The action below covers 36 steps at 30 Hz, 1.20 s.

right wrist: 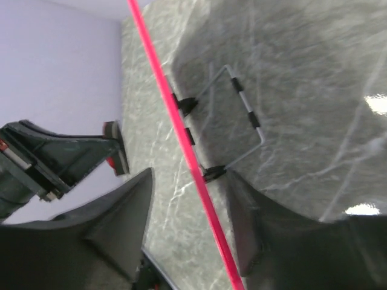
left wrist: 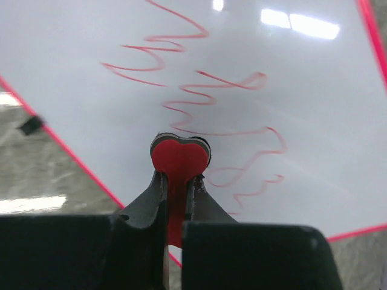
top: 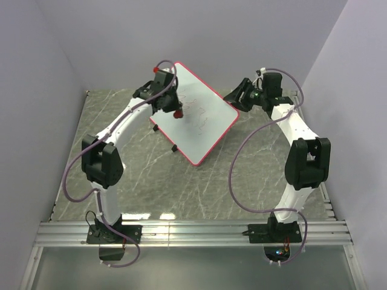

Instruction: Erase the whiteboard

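Broadly, the grey marble-patterned table (top: 151,181) carried one whiteboard (top: 199,124), propped at a tilt towards the far middle, between the two arms. Its red rim ran corner to corner in the right wrist view. Beneath it sat one wire stand (right wrist: 245,115), and two small black feet (top: 174,148) showed along the near-left edge. The left gripper (left wrist: 178,181) hung over the board's upper left part, jaws pressed together and pinching one heart-shaped red eraser (left wrist: 179,158) with a dark backing, its face pointed down at the board. I could not tell whether it was touching. The right gripper (right wrist: 190,211) straddled the board's right edge, jaws spread to either side of the rim and not clamped on it. One patch of red scribbles (left wrist: 224,103), several looping rows, lay unwiped just ahead of the eraser. Judgement: the step in hand was bracing the board and bringing the eraser to it, with wiping not begun. Next, the right jaws would need to pinch the rim firmly. Then the left arm would need to press the eraser flat and sweep across every row.
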Each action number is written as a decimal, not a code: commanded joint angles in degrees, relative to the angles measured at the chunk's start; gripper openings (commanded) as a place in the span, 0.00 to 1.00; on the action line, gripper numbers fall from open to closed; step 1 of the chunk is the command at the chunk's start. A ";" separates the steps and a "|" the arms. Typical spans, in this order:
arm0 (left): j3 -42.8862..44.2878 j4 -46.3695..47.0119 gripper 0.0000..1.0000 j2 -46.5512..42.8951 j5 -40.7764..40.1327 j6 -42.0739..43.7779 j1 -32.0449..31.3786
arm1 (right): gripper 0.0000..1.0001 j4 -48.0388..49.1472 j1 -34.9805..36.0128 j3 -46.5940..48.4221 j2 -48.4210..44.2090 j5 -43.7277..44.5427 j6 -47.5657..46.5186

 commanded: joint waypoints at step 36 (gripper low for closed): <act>-23.55 20.84 0.00 -0.88 9.32 -2.32 -4.92 | 0.00 1.66 2.15 -7.48 -4.42 -3.10 -2.34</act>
